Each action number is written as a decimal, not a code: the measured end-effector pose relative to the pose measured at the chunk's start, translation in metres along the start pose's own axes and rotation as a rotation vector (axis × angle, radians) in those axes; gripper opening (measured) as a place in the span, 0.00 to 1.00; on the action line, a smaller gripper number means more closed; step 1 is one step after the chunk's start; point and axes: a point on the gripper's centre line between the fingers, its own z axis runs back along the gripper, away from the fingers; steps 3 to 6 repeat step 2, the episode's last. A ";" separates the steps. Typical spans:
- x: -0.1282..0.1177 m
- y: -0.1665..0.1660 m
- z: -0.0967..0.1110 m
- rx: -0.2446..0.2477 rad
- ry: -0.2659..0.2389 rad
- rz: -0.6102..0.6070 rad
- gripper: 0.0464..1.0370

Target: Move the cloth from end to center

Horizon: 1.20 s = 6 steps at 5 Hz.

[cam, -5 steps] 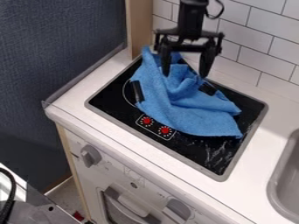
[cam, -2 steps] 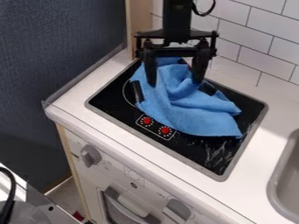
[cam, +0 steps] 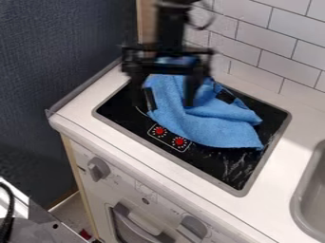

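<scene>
Black two-finger gripper (cam: 164,103), fingers spread, empty; rumpled blue fabric cloth (cam: 215,124).
Gripper: shifted toward left corner of flat black cooktop (cam: 213,165). Cloth: unmoved across cooktop.

Black stovetop (cam: 213,163) under blue cloth (cam: 209,123)

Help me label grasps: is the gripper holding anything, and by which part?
Nothing is held: the gripper is open, its fingers spread wide at the upper part of the blue cloth.
</scene>
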 end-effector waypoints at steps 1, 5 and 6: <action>0.001 0.034 -0.004 -0.023 -0.012 -0.015 0.97; 0.001 0.062 -0.014 0.017 -0.008 -0.222 0.97; 0.001 0.062 -0.014 0.017 -0.008 -0.222 0.97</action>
